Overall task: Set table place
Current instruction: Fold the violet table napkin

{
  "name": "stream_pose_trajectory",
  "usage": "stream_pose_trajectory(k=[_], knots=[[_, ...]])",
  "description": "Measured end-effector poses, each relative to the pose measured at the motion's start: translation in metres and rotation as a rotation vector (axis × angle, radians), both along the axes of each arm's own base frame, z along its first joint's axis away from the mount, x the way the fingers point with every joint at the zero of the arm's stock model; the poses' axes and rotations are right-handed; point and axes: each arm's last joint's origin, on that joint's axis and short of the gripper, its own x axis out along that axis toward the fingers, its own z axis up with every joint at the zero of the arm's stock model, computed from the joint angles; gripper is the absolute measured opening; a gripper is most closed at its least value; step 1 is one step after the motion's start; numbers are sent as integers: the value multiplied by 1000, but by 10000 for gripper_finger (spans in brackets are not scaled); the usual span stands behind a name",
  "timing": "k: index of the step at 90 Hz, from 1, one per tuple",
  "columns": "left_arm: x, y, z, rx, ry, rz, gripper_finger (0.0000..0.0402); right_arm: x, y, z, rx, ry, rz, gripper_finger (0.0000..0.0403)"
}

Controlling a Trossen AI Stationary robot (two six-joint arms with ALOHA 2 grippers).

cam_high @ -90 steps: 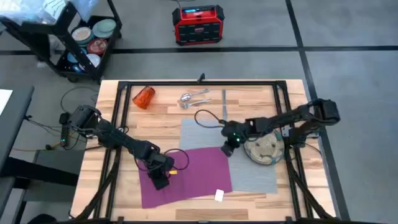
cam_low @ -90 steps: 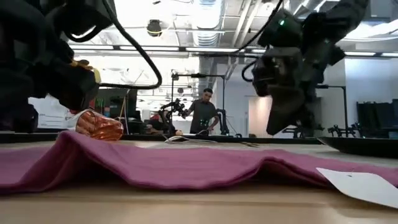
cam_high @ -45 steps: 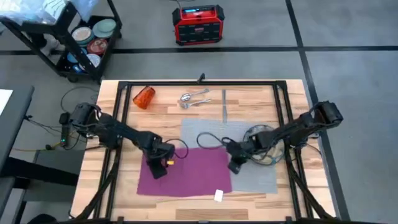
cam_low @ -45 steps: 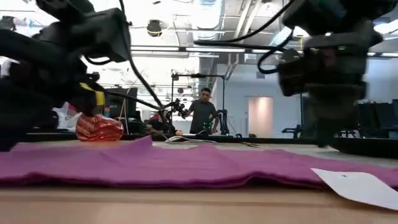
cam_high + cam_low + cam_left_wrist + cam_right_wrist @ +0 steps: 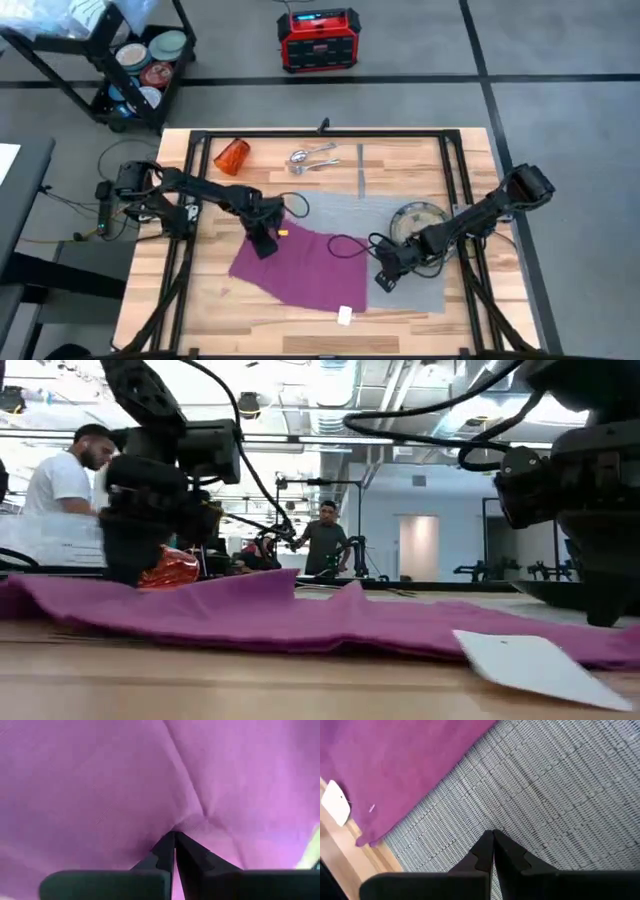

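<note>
text: none legible | white tag (image 5: 345, 315) on napkin (image 5: 300, 265): blank (as far as visible)

Big wooden table (image 5: 200, 300) with light planks and a black rail round the edge. Grey mat (image 5: 420, 290) flat near the middle, a little to the right. Pink-purple napkin (image 5: 300, 265) spread out and wrinkled, turned at a slant, half on the mat's left part and half on bare wood. Small white tag (image 5: 345, 316) at the napkin's front corner. Round green-brown plate (image 5: 418, 220) on the mat's right side. Shiny fork, knife and spoon (image 5: 312, 157) in a loose bunch at the back of the table, off the mat. Orange cup (image 5: 231, 156) tipped on its side at the back left, well apart from the mat.
</note>
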Motion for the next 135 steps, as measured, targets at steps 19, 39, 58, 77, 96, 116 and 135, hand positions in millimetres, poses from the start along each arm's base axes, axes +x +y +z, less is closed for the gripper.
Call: stream_pose_trajectory(k=[19,39,58,77,96,116,135], knots=[[24,7,24,61,-101,15,0,5,-6,2,-8,-26,-47,0],[40,8,46,65,-189,-8,0,6,-10,2,-22,-35,-59,0],[54,6,65,63,-264,-21,0,8,-14,2,-32,-40,-63,0],[69,-2,82,77,-371,24,0,11,-22,2,-81,-51,-68,0],[79,-25,85,147,-419,204,0,11,-32,12,-171,-116,-141,0],[81,-59,74,325,-391,339,0,-3,-64,42,-253,-131,-227,0],[115,-72,80,484,-278,237,0,-27,-92,72,-314,-165,-207,0]])
